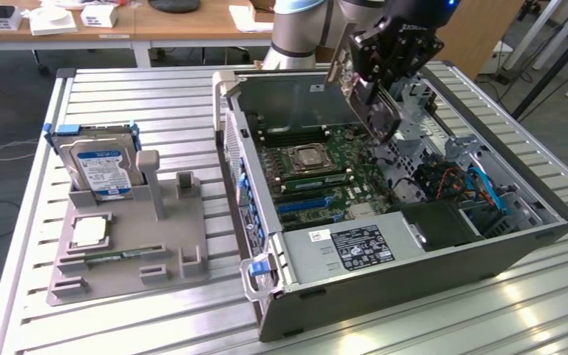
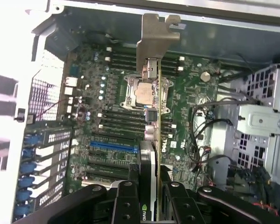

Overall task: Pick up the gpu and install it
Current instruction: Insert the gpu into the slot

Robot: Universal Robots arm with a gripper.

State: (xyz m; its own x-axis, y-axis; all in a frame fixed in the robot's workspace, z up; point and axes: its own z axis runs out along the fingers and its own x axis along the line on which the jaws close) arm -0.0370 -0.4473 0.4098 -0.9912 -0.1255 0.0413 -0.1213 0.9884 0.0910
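My gripper (image 1: 376, 83) is shut on the gpu (image 1: 384, 122) and holds it on edge above the open computer case (image 1: 413, 285), over the motherboard (image 1: 328, 166). The card hangs tilted, its lower end high above the board. In the wrist view the gpu (image 2: 152, 123) shows edge-on between my black fingers (image 2: 126, 198), with its silver end bracket (image 2: 155, 42) pointing toward the case's far wall. My gripper (image 2: 150, 189) clamps the card around its middle. The blue expansion slot (image 2: 113, 145) lies beside the card, apart from it.
A grey parts fixture (image 1: 166, 255) on the slatted table carries a hard drive (image 1: 101, 166), a processor chip (image 1: 89, 231) and a memory stick (image 1: 116, 257). Inside the case are the power supply (image 1: 363, 248), cables (image 1: 461, 185) and a drive cage (image 2: 263, 126).
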